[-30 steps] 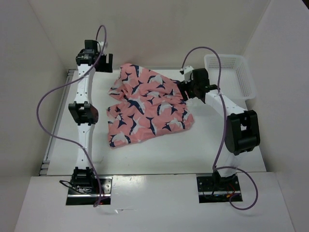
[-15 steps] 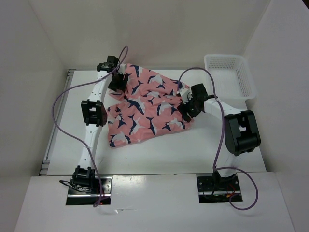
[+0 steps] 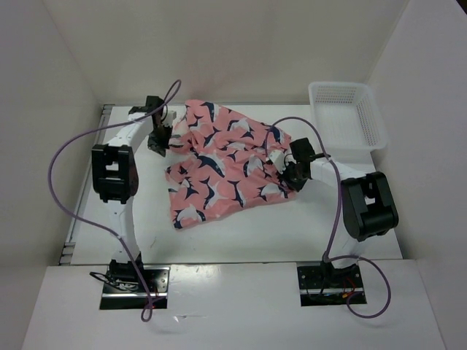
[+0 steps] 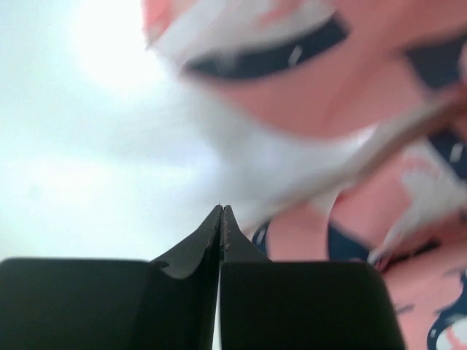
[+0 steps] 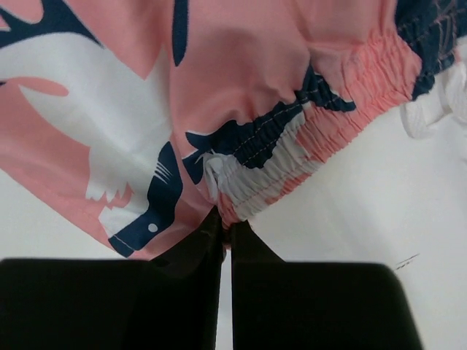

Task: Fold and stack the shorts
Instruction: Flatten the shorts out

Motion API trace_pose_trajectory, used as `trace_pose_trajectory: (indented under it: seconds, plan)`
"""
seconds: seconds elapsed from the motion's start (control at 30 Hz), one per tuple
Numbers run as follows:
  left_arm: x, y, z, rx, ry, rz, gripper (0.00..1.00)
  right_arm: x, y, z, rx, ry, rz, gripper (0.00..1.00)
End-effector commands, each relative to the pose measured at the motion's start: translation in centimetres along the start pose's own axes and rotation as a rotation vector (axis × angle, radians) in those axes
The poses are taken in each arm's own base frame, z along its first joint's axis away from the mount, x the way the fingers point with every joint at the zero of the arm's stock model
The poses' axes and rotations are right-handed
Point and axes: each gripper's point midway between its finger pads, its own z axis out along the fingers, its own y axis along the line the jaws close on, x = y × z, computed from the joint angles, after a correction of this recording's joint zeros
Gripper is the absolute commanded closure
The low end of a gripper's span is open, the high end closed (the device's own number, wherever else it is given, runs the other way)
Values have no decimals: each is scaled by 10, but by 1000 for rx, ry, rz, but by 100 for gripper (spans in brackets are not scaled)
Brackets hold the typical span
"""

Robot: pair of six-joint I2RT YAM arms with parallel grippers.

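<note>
Both claws are closed: the left claw (image 3: 159, 140) holds nothing at its tips; the shorts (image 3: 222, 160) lie rumpled on the desk (image 3: 255, 233) between the two; the right claw (image 3: 286, 175) pinches the gathered waistband (image 5: 321, 138) at its tips.

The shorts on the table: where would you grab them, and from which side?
Probably by the gathered waistband at the right edge of the shorts, coming in low from the right. Its bunched elastic makes a thick ridge at the edge, easy to pinch; the right gripper has its jaws closed on it there.
</note>
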Motion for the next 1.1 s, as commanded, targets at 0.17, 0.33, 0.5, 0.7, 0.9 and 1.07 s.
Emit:
trace_pose_trajectory:
  seconds: [0.17,0.33,0.5,0.7,0.9,1.07]
  plan:
    - [39,40,-68,-125,-117,-62,100,30,38,-17,-116,88,-183,97]
    - [72,-22,-70,90,-69,2,66,28,34,-19,-95,81,-188,95]
    - [89,-57,-49,328,52,-32,56,27,32,-21,-82,80,-190,95]
    - [94,-72,-33,484,102,-84,46,33,36,-21,-90,88,-197,95]
    - [87,-79,-21,516,80,-71,36,36,38,-20,-96,94,-196,93]
    - [69,-100,-26,590,24,-29,41,38,42,-19,-109,95,-193,93]
